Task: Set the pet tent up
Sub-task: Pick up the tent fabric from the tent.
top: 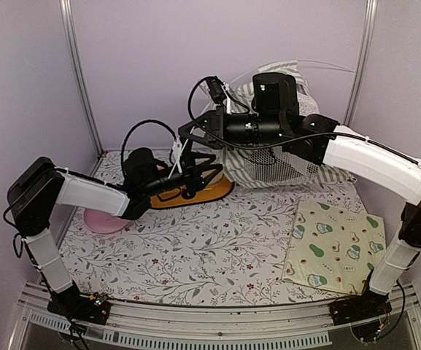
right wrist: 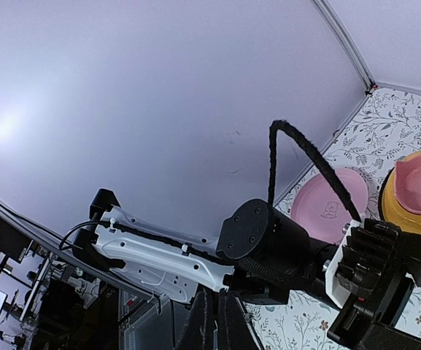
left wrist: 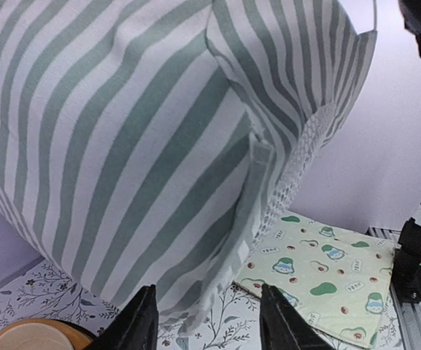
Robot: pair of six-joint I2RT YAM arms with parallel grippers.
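Tent (top: 319, 173), at the rear wall right of centre: light, limp striped cloth (its poles probably thin and springy) that should sag unless taken by a seam or pole. Left claw (left wrist: 209, 297) released, fingers either side of a hanging seam, a fair place to hold. Right claw (right wrist: 211, 306) clenched beside the tent's left end; whether it pinches anything cannot be told. Open room lies forward; bowl (top: 211, 191) left, mat (top: 338, 244) right, walls close behind.

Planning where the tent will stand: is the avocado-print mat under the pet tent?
No, the avocado-print mat lies flat on the floral cloth in front of the pet tent, not beneath it.
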